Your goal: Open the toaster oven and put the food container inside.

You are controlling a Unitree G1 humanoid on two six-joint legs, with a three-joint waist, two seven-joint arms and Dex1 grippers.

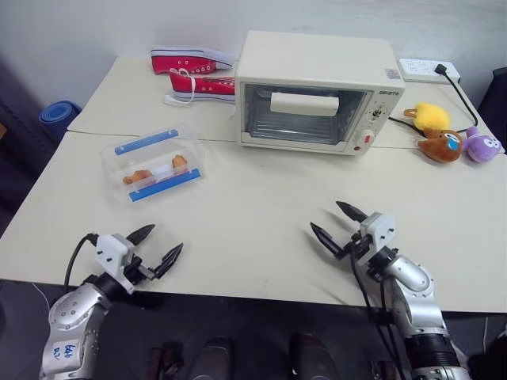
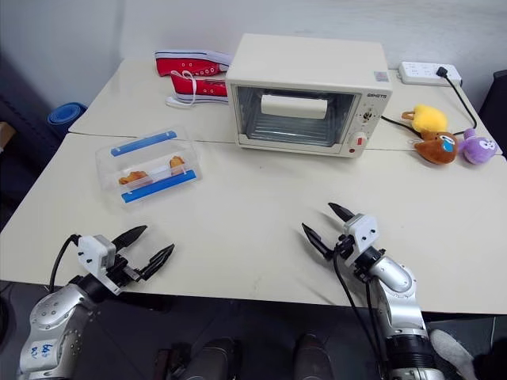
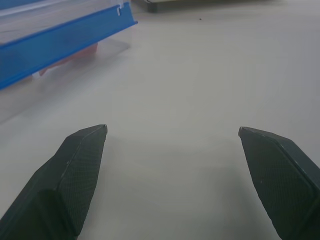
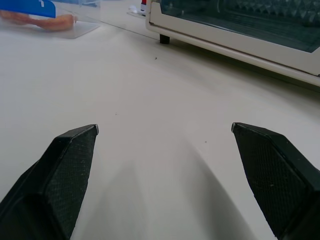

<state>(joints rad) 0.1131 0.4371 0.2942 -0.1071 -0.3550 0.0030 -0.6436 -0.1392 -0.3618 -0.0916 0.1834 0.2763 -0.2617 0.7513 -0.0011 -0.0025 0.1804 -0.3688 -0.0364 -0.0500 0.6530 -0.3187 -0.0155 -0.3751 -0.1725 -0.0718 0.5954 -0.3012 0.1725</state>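
Observation:
The cream toaster oven (image 1: 313,91) stands at the back middle of the table with its glass door shut and its bar handle (image 1: 304,104) across the top of the door. The clear food container (image 1: 153,164), with two blue clips and orange-brown pieces inside, lies to the oven's front left. My left gripper (image 1: 160,246) hovers open near the table's front edge, below the container. My right gripper (image 1: 337,224) is open at the front right, well short of the oven. The left wrist view shows the container's blue clip (image 3: 60,42) ahead; the right wrist view shows the oven's base (image 4: 235,42).
Red sneakers (image 1: 192,71) lie at the back left of the table. A white power strip (image 1: 428,70) and its black cable sit behind the oven on the right. Yellow, brown and purple plush toys (image 1: 444,134) rest at the oven's right.

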